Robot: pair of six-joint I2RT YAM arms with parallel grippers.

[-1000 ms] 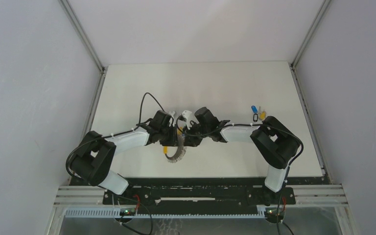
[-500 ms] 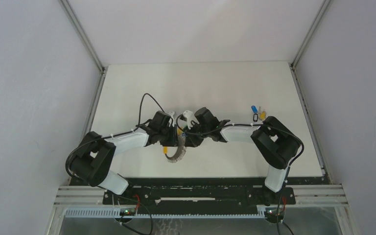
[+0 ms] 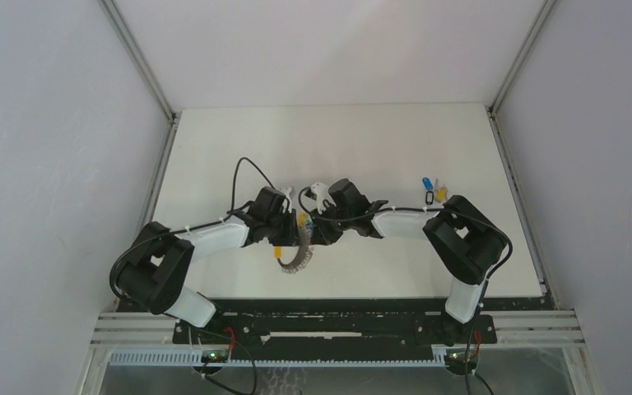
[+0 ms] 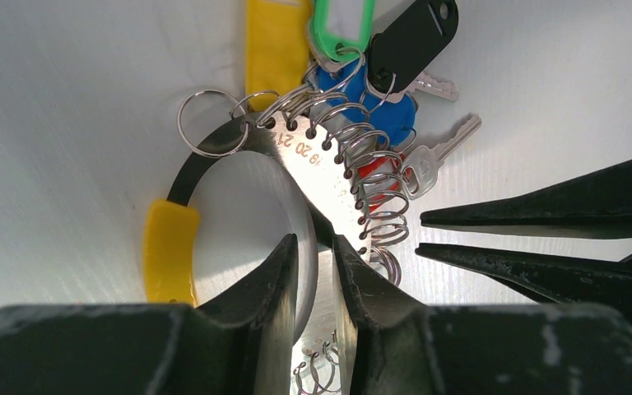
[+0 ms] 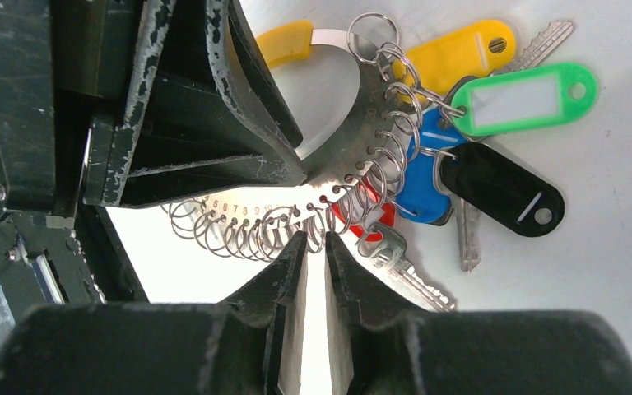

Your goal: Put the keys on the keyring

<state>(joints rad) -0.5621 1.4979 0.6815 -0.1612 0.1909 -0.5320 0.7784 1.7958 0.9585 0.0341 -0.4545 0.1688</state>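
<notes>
Left wrist: left tool (image 4: pixel 315 253) clamps keyring (image 4: pixel 298 148).

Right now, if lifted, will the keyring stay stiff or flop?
The keyring is a flat metal band, so it probably keeps its curve. The keys hang on loose wire rings, so they likely swing. Smooth metal may slip between the jaws.

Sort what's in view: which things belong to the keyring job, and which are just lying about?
Job:
keyring
tagged keys already on it
loose keys
left tool, clamped on the keyring
right tool

Not the job's:
table
black cable
</notes>
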